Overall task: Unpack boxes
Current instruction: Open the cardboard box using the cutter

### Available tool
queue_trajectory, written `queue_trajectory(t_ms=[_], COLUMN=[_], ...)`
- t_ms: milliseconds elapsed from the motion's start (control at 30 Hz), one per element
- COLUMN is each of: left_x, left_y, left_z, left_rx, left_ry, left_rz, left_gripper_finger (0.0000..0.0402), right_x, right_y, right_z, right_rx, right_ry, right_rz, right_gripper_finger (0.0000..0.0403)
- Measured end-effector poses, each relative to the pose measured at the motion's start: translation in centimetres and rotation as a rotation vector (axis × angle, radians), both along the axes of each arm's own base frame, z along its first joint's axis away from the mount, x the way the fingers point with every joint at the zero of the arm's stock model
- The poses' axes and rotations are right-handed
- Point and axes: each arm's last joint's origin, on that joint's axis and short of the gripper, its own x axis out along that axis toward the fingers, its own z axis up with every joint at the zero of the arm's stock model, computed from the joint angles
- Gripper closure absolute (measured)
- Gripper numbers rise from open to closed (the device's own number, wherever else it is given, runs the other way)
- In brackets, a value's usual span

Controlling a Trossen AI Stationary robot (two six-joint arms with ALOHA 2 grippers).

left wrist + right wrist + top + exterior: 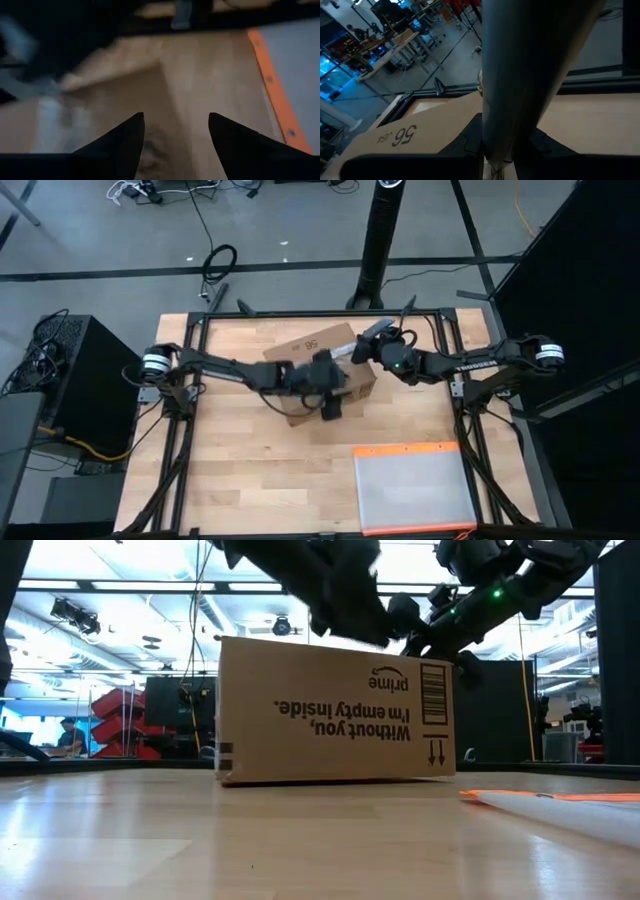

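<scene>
- High view: you see the brown corrugated cardboard shipping box (322, 365) near the middle of the light wooden table (240, 470), toward its far edge, with both dark arms meeting over it. The left gripper (331, 402) hangs over the box's near edge. The right gripper (365, 348) sits at the far right corner, pinching what looks like a tool's handle; which tool it is, you cannot tell. A flat clear plastic pouch with an orange edge (414, 488) lies well apart at the table's near right corner.
- Low view: the box rests flat on the table, its printed side upside down, both arms reaching in above its top. You can judge the unpacking as barely under way: nothing that clearly came out of the box lies on the table.
- Left wrist view: the left gripper's two dark fingers (120, 145) stand apart with nothing between them, above cardboard and bare wood, the pouch's orange edge off to one side.
- Right wrist view: the right gripper's fingers are closed almost fully on a thick, rounded grey handle, like a tool's, that runs down the middle of the frame. A flap marked "56" (400, 135) lies beside it.
- Surface and room: smooth pale wood, black frame rails around the table, grey floor with cables and a tall black post beyond. Benches and a person show far back.
</scene>
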Motion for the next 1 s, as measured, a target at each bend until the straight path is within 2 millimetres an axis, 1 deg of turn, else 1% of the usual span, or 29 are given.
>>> queue_trajectory(t_ms=[167, 200, 300, 433, 633, 1000], left_x=[0.6, 0.8, 1.4, 1.8, 1.9, 2.1], left_y=[-2.1, -2.1, -1.7, -0.7, 0.4, 0.5], left_z=[-0.9, -1.3, -1.9, -2.2, -2.5, -2.8], left_rx=[0.013, 0.014, 0.015, 0.015, 0.012, 0.032], left_ry=[0.016, 0.011, -0.007, -0.028, -0.026, -0.017], left_rz=[-0.016, -0.013, -0.002, 0.017, 0.039, 0.015], left_gripper_finger=[0.0188, 0.0188, 0.0188, 0.0188, 0.0188, 0.0188], right_x=[0.0, 0.0, 0.0, 0.1, 0.3, -0.6], right_y=[-0.8, -0.9, -1.0, -0.7, 0.0, 1.0], right_z=[0.2, 0.2, 0.2, 0.0, -0.6, -0.4], right_rx=[0.002, 0.002, 0.010, 0.023, 0.074, 0.151], right_ry=[-0.015, -0.019, -0.034, -0.045, -0.048, -0.028], right_rz=[0.010, 0.009, 0.006, -0.009, -0.030, 0.016], right_gripper_finger=[0.0360, 0.0360, 0.0360, 0.0360, 0.0360, 0.0361])
